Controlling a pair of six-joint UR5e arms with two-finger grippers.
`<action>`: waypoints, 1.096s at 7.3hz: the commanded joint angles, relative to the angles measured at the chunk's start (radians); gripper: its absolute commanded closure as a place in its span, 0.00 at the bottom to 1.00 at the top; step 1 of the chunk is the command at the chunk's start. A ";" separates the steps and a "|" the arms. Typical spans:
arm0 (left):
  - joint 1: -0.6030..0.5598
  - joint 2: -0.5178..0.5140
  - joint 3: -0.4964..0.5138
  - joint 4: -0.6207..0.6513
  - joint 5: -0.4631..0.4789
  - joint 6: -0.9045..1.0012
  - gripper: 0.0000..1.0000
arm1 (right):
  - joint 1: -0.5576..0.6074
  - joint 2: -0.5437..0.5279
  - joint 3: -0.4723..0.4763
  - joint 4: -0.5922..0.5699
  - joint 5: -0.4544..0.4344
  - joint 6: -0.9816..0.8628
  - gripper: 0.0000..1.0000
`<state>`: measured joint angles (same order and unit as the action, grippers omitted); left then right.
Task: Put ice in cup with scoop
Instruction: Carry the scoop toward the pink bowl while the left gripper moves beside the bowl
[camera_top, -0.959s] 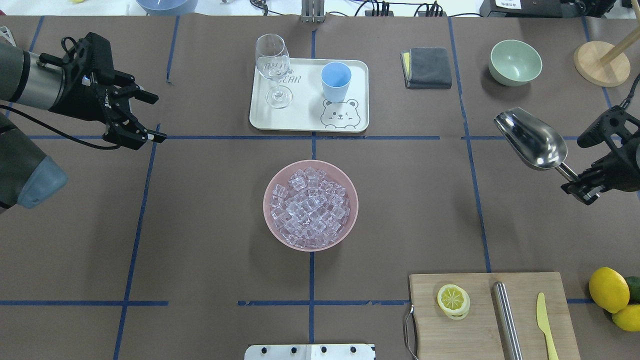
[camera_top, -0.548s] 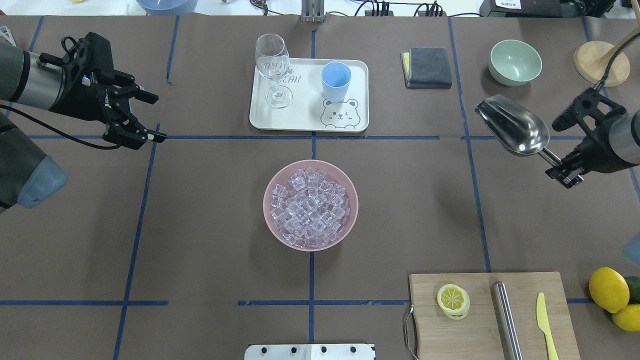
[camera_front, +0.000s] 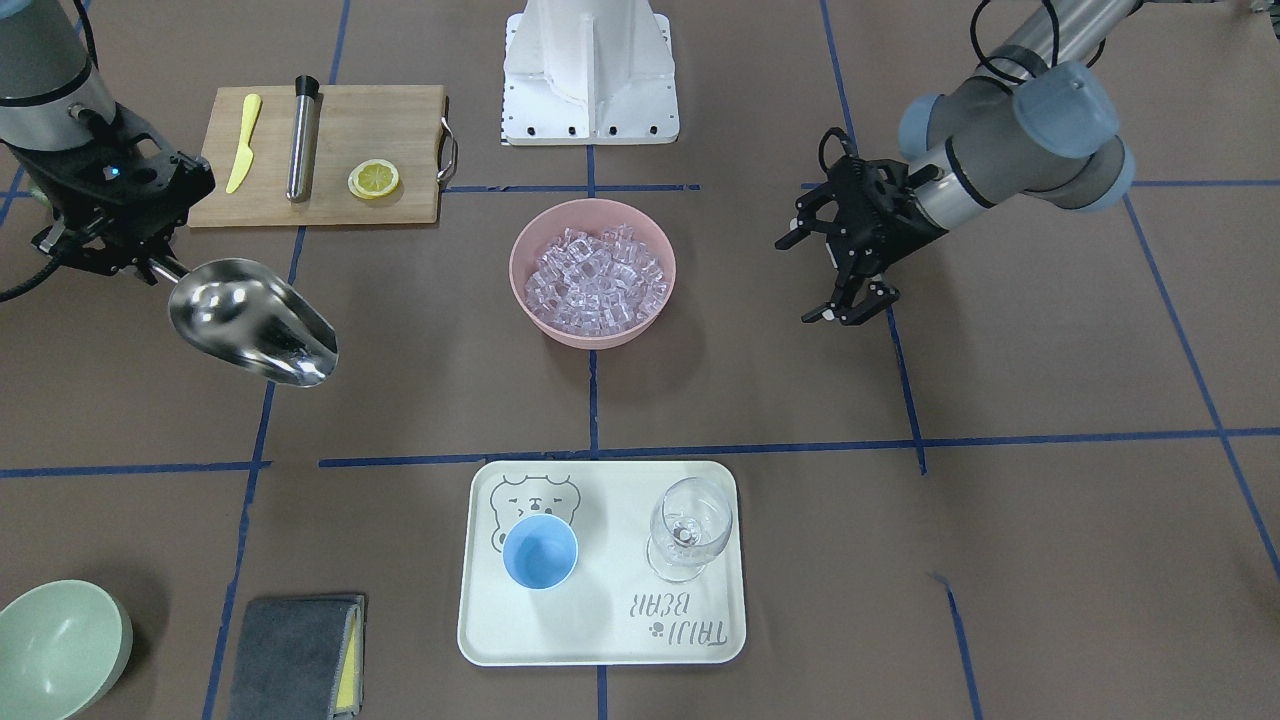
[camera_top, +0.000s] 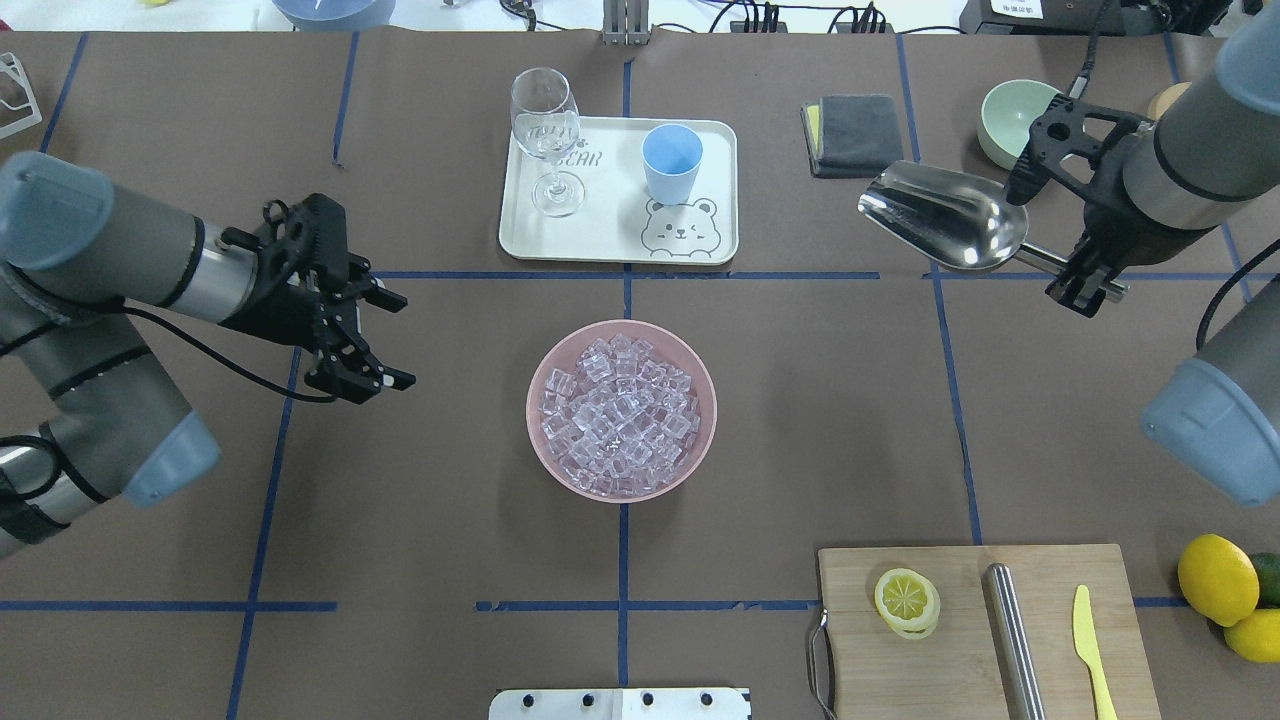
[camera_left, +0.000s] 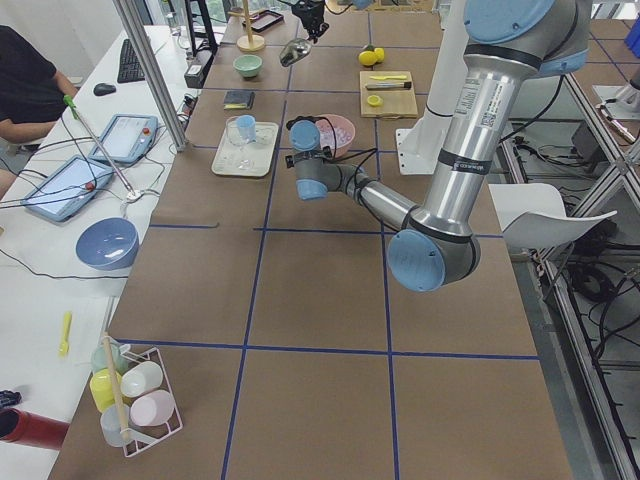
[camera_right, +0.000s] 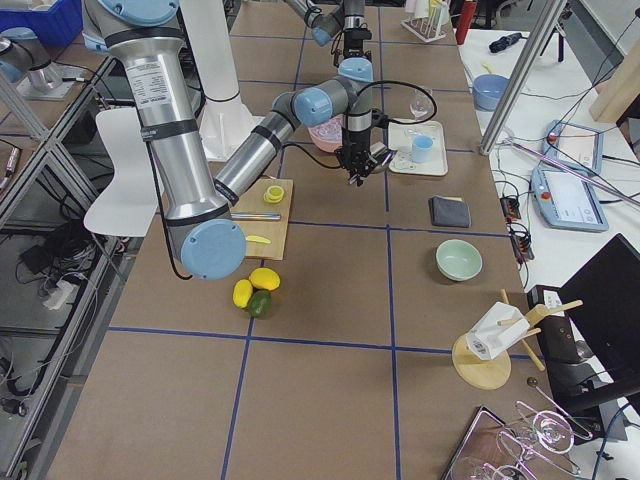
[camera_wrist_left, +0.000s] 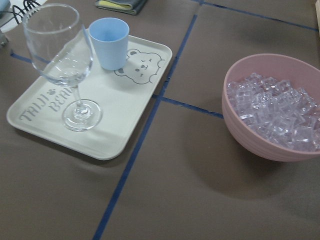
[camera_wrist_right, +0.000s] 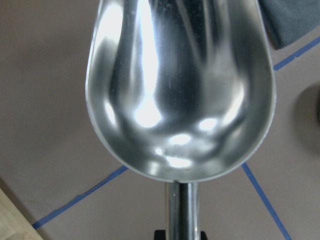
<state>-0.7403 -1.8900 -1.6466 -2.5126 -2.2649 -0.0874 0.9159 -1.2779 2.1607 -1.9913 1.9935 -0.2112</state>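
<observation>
The ice (camera_top: 620, 415) fills a pink bowl (camera_top: 700, 370) at the table's centre, also seen in the left wrist view as ice (camera_wrist_left: 277, 107). The light-blue cup (camera_top: 671, 160) stands upright and empty on a white tray (camera_top: 610, 245). My right gripper (camera_top: 1085, 288) is shut on the rod handle of the steel scoop (camera_top: 945, 217), held above the table to the right of the tray. The scoop (camera_wrist_right: 180, 85) is empty. My left gripper (camera_top: 398, 340) hangs open and empty, left of the bowl.
A wine glass (camera_top: 547, 135) shares the tray with the cup. A grey cloth (camera_top: 857, 135) and a green bowl (camera_top: 1005, 125) lie far right. A cutting board (camera_top: 985, 630) holds a lemon slice, a steel cylinder and a yellow knife. Lemons (camera_top: 1225, 590) sit at the right edge.
My right arm has carried the scoop left and farther back, toward the tray. My left arm has swung right and nearer, closing on the pink bowl, gripper still open.
</observation>
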 joint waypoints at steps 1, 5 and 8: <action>0.128 -0.065 0.062 0.000 0.129 0.002 0.01 | -0.095 0.099 0.028 -0.215 -0.025 -0.017 1.00; 0.199 -0.083 0.087 -0.005 0.137 0.064 0.01 | -0.235 0.262 0.039 -0.442 -0.255 -0.135 1.00; 0.220 -0.138 0.130 -0.002 0.139 0.064 0.01 | -0.239 0.276 0.013 -0.442 -0.260 -0.284 1.00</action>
<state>-0.5247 -2.0160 -1.5258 -2.5156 -2.1267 -0.0235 0.6780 -1.0080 2.1845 -2.4313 1.7352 -0.4146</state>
